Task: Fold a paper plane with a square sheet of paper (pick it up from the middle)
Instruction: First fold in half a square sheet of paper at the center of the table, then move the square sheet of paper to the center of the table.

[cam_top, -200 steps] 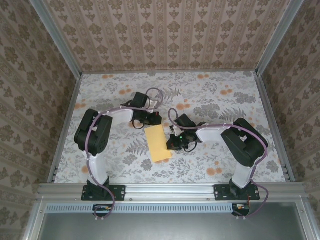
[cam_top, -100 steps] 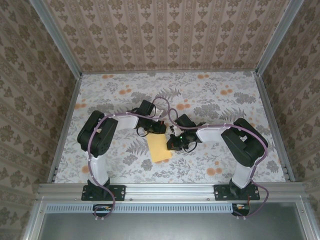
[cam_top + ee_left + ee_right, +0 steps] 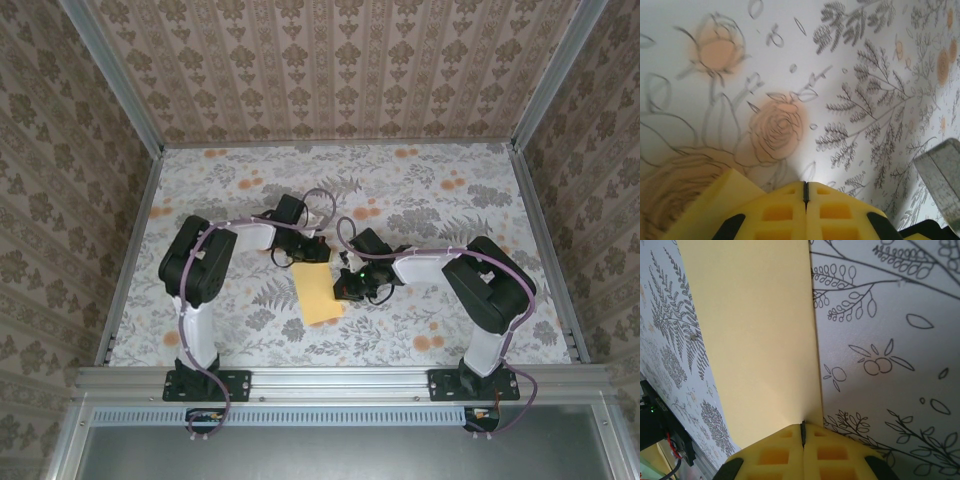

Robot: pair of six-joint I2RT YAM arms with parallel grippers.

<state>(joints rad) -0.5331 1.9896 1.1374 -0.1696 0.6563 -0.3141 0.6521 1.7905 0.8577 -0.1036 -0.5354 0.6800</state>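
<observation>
**Both tools closed at a folded yellow sheet on the flowered desk**

From overhead, the yellow sheet (image 3: 318, 292) lies flat as a narrow oblong on the desk (image 3: 450, 200), just beyond the two arm bases and between them. The right tool (image 3: 347, 286) sits against the sheet's right long edge, near its middle. The left tool (image 3: 312, 251) stands over the sheet's far end.

The right wrist camera adds what the overhead view cannot. The sheet (image 3: 750, 335) is plain and unprinted, and its long edge runs straight down to the right tool (image 3: 802, 431). That tool's yellow fingers (image 3: 835, 455) are pressed together with no gap, tips right at the edge. The left wrist camera shows the left tool (image 3: 806, 192) closed just as tightly, with the grey and orange flower print beyond the sheet ahead of it.

The sheet's far end is hidden under the left tool in the overhead view. Whether either tool pinches any paper cannot be told. In the left wrist view a yellow wedge (image 3: 725, 195) beside the fingers may be paper or padding. A blurred grey object (image 3: 942, 175) is cut off by the frame's right edge.

A second ago the left tool hung beyond the sheet's far end, which lay uncovered; it has since come in over it. The sheet and the right tool have not shifted.
</observation>
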